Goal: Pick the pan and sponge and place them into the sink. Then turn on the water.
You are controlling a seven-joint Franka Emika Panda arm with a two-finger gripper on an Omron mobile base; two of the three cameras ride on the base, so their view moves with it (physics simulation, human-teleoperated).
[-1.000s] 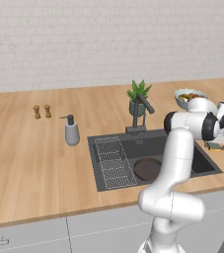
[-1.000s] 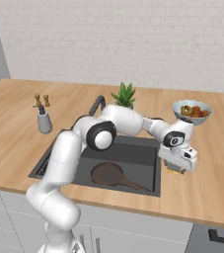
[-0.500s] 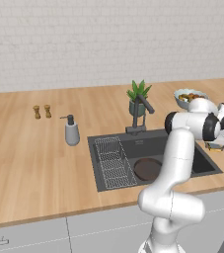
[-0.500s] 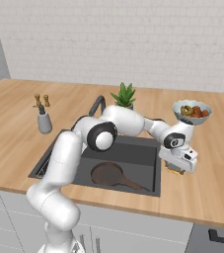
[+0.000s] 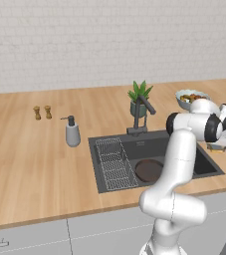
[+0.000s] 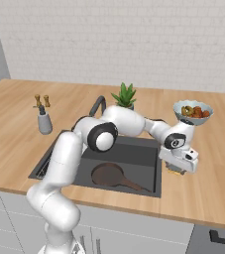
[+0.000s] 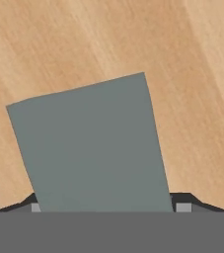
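We have the pan (image 6: 109,174) lying in the sink (image 6: 134,154) already. Our hand (image 6: 176,170) sits low on the worktop (image 6: 203,193) just right of the sink, clamped on the sponge (image 7: 91,148), we judge, ready to carry it over.

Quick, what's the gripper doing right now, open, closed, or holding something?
Gripper: down over the sponge on the counter; open or closed cannot be told.

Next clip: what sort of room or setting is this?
A rendered kitchen, by the look of it: a long wooden counter holds a dark sink with a faucet, there is a soap dispenser, and a pan lies in the basin.
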